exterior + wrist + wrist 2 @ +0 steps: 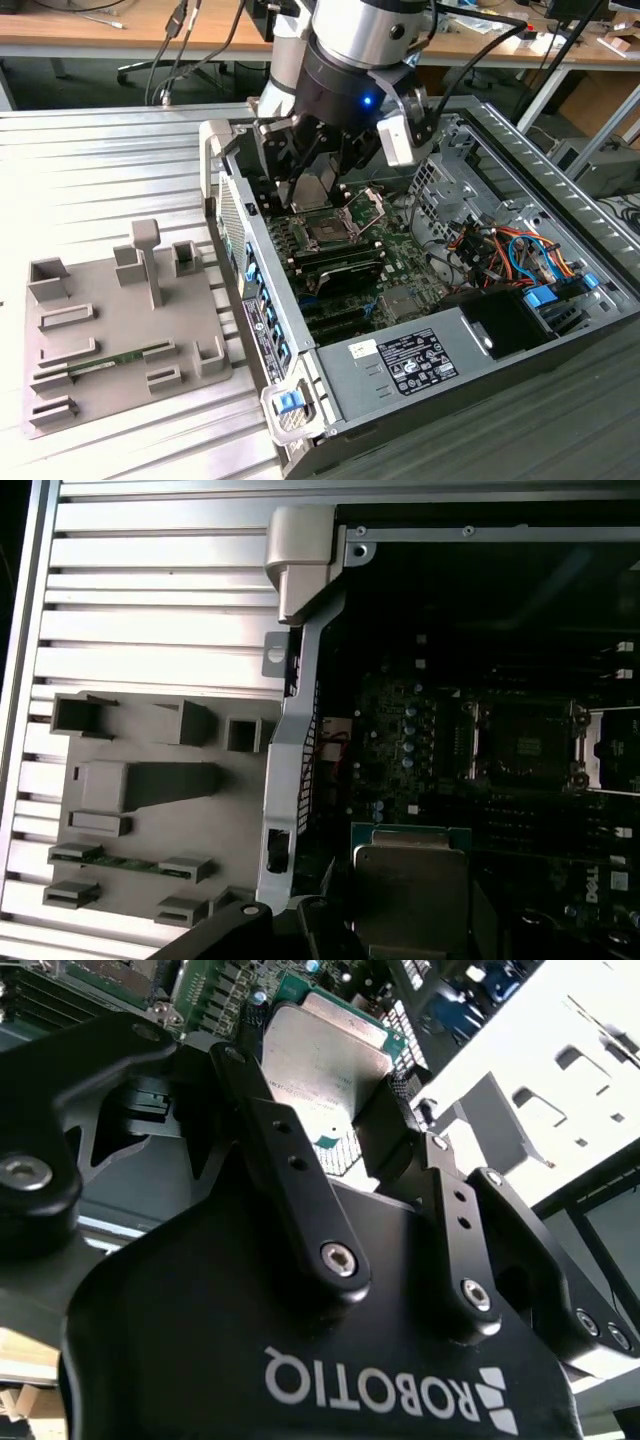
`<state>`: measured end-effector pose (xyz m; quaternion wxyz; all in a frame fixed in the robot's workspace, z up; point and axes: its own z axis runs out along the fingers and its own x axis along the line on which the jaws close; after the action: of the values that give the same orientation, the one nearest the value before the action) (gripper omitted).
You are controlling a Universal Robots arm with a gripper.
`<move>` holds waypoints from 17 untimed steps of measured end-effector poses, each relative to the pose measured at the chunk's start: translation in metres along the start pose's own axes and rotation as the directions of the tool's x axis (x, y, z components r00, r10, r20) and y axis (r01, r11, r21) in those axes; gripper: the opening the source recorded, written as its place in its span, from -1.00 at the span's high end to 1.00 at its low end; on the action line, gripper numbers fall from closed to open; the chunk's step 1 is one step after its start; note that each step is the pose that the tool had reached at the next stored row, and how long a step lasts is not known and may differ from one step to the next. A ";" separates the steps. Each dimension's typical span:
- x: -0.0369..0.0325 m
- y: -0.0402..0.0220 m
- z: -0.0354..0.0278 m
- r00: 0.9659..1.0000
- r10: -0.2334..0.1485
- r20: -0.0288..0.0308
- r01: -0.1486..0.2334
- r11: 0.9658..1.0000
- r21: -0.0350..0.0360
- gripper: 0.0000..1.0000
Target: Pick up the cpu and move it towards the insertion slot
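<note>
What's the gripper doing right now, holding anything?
Gripper: shut on the cpu, held by its edges above the open computer case, close to the insertion slot.

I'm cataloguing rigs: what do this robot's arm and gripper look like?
The arm's wrist is a silvery metal cylinder ending in a black collar with a small blue light; black cables trail behind. The gripper is matte black, its linkage fingers joined by silver bolts, with white lettering on its body.

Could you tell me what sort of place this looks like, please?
Probably a robotics lab or workshop: an open computer case lies on a ribbed metal table, with a wooden workbench behind.
</note>
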<state>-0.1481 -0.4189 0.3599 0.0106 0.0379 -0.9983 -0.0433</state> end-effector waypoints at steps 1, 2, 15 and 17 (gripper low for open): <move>-0.0023 -0.0004 0.0018 1.000 0.000 0.000 0.000 1.000 0.000 -0.10; -0.0043 -0.0006 0.0032 1.000 0.000 0.000 0.000 1.000 0.000 -0.10; -0.0357 -0.0050 0.0268 1.000 0.000 -0.003 0.000 1.000 -0.003 -0.10; -0.0425 -0.0059 0.0311 1.000 0.000 -0.003 0.000 1.000 -0.003 -0.10</move>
<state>-0.1061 -0.4188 0.3277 0.0122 0.0379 -0.9982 -0.0448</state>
